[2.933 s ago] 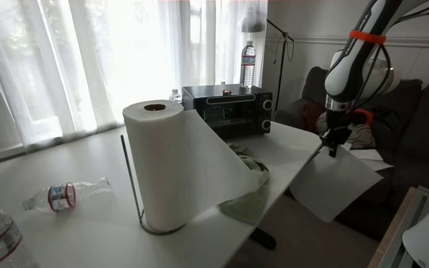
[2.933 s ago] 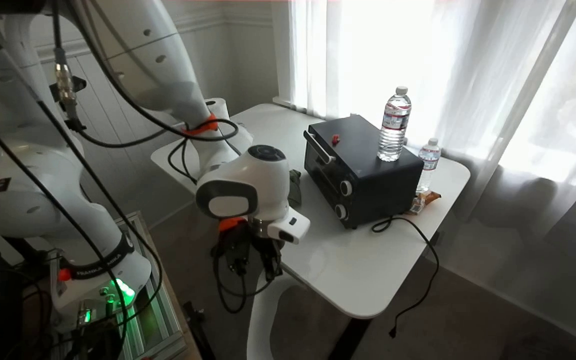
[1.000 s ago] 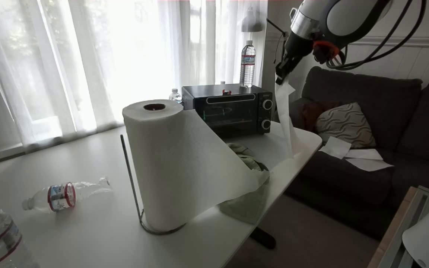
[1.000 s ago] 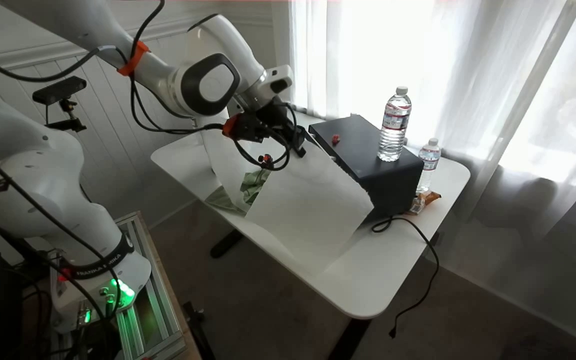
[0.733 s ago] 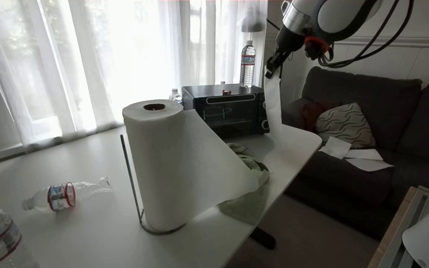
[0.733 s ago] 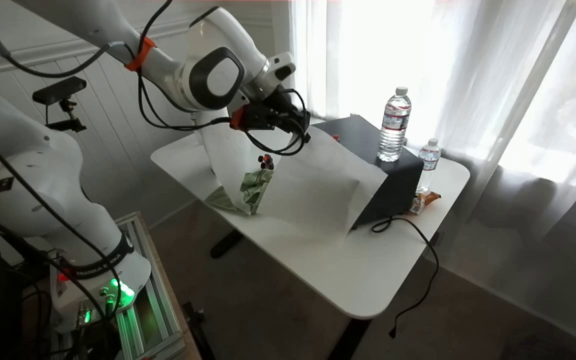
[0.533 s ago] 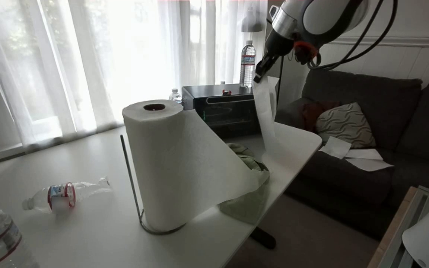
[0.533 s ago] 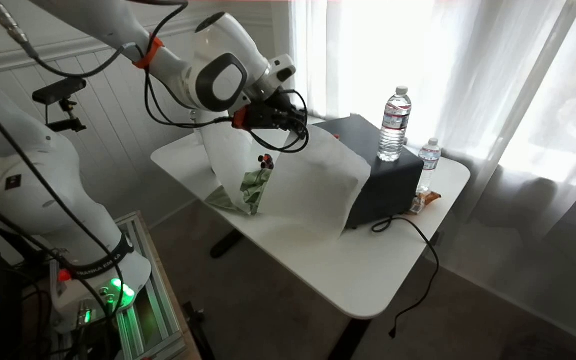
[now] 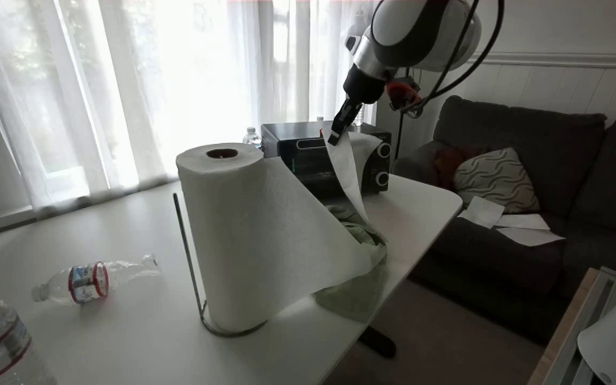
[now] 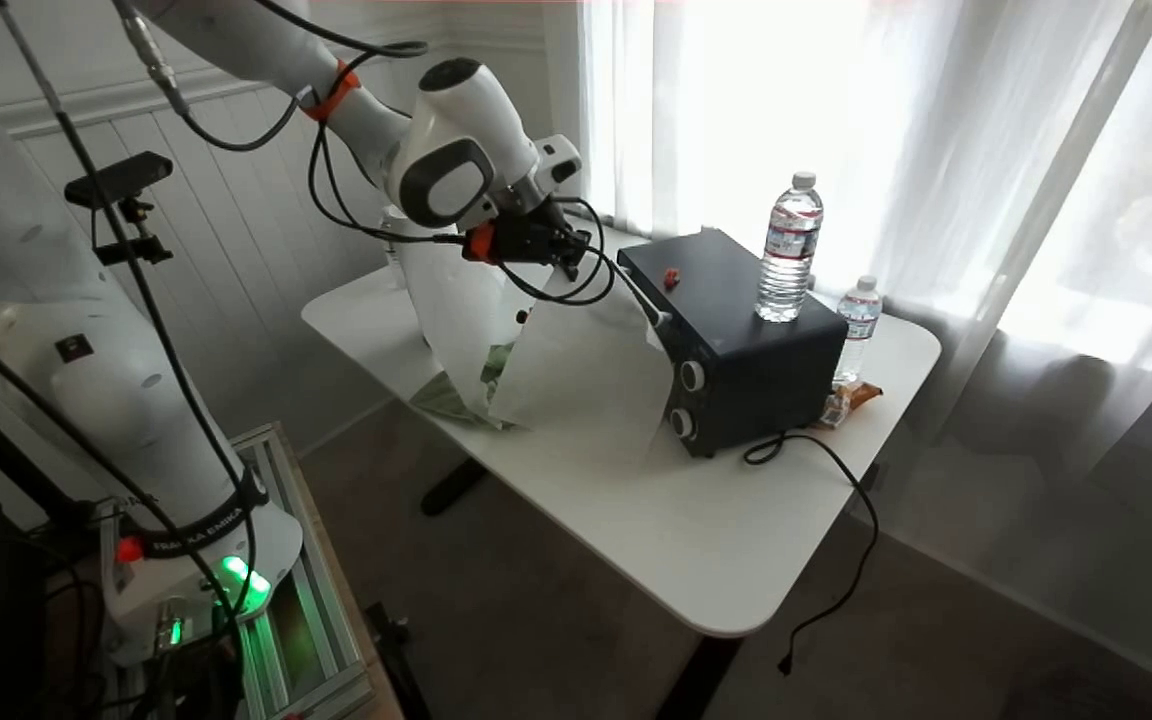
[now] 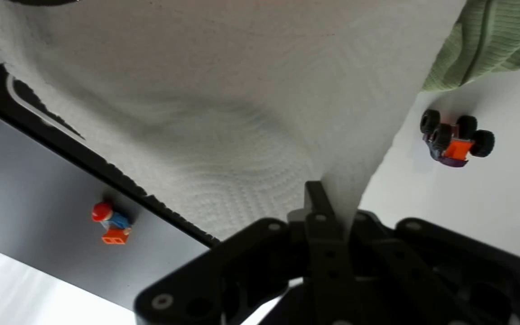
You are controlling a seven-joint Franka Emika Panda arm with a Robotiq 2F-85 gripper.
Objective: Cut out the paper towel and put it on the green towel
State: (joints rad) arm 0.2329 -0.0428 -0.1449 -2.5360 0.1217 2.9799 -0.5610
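Note:
A torn-off sheet of paper towel [image 9: 344, 166] hangs from my gripper [image 9: 335, 138], which is shut on its upper edge. In the wrist view the sheet [image 11: 224, 113] spreads wide from the gripper [image 11: 332, 198] and covers much of the scene; one fingertip hides behind it. The paper towel roll [image 9: 228, 240] stands on its wire holder with a loose flap pulled out. Partly under that flap lies the rumpled green towel [image 9: 348, 299], at the table edge. The hanging sheet's lower end reaches in front of the green towel [image 10: 441, 400]; whether they touch I cannot tell.
A black toaster oven [image 10: 736, 330] stands close beside the sheet, with a water bottle [image 10: 789, 250] and a small toy figure [image 11: 113, 223] on top. A toy truck [image 11: 456, 137] sits near the green towel. Another bottle [image 9: 91, 280] lies left of the roll.
The gripper has carried the sheet from beyond the table edge to above the table, past the oven front, closer to the roll and green towel, and lately lower. Roll and green towel have not moved.

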